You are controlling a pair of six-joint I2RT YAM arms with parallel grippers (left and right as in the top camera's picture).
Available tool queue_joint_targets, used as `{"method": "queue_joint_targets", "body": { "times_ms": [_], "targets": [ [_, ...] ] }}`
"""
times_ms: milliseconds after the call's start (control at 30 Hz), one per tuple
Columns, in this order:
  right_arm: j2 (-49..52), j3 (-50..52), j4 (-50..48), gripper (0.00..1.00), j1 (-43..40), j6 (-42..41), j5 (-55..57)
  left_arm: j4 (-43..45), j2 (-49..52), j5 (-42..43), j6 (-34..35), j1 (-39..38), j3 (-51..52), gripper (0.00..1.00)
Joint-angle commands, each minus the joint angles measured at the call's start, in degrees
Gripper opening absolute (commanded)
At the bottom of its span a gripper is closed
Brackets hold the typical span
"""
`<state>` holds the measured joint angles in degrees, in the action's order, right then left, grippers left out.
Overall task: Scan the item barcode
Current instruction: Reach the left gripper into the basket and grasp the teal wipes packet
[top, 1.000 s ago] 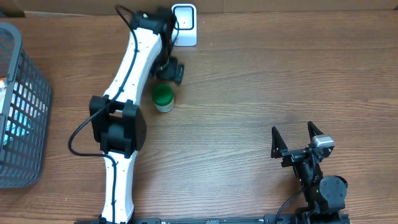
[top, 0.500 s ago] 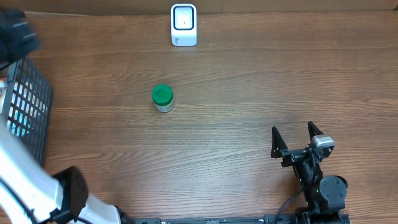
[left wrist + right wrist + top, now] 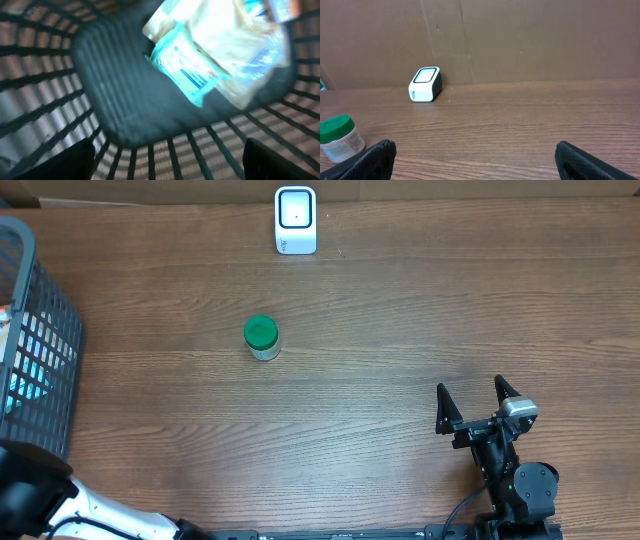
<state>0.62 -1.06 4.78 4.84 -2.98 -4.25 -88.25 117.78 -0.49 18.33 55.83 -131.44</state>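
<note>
My left wrist view looks down into a dark slatted basket. A teal packet lies on its floor, partly under a larger pale crinkled packet. My left gripper hangs above the basket's inside, open, with nothing between its fingers. Only part of the left arm shows at the overhead view's bottom left corner. The white barcode scanner stands at the table's back edge. A green-lidded jar stands upright in front of it. My right gripper rests open and empty at the front right.
The basket stands on the table's left edge. A brown cardboard wall runs behind the scanner. Bare wood table lies between the jar and the right gripper.
The left arm has swung away from the jar and scanner at the back to the far left, over the basket. The jar stays where it stood. The right arm has not moved.
</note>
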Motion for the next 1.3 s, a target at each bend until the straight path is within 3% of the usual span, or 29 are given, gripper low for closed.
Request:
{"method": "queue_joint_targets", "body": {
  "times_ms": [0, 167, 433, 567, 767, 900, 1033, 1067, 1100, 1167, 1267],
  "targets": [
    [-0.46, 0.59, -0.22, 1.0, -0.42, -0.26, 0.15, 6.38, 1.77, -1.29, 0.33, -0.72, 8.94, 0.82],
    [-0.46, 0.59, -0.22, 1.0, -0.42, -0.26, 0.15, 21.88, 1.92, -1.4, -0.31, -2.38, 21.55, 0.8],
    [-0.46, 0.59, -0.2, 1.0, -0.42, -0.26, 0.15, 45.24, 1.92, -1.79, -18.56, -8.59, 32.98, 0.81],
    [-0.46, 0.59, -0.22, 1.0, -0.42, -0.26, 0.15, 51.69, 1.92, -6.32, -18.6, -10.56, 35.15, 0.8],
    [-0.46, 0.59, -0.2, 1.0, -0.42, -0.26, 0.17, 53.81, 1.97, -8.7, -18.58, -10.97, 37.64, 0.72],
    [-0.46, 0.59, -0.22, 1.0, -0.42, -0.26, 0.15, 54.1, 2.03, -13.44, -18.62, -10.78, 39.98, 0.75],
    [-0.46, 0.59, -0.22, 1.0, -0.42, -0.26, 0.15, 57.53, 3.93, -13.0, -24.68, -10.49, 42.58, 0.81],
    [-0.46, 0.59, -0.22, 1.0, -0.42, -0.26, 0.15, 57.72, 4.66, -13.0, -24.87, -10.49, 42.58, 0.81],
    [-0.46, 0.59, -0.22, 1.0, -0.42, -0.26, 0.15, 57.75, 5.35, -12.96, -24.7, -10.49, 42.58, 0.72],
    [-0.46, 0.59, -0.2, 1.0, -0.42, -0.26, 0.15, 57.68, 5.68, -12.96, -24.3, -10.49, 42.58, 0.63],
    [-0.46, 0.59, -0.22, 1.0, -0.42, -0.26, 0.15, 58.97, 5.6, -12.98, -24.35, -10.51, 42.47, 0.66]
  ]
}}
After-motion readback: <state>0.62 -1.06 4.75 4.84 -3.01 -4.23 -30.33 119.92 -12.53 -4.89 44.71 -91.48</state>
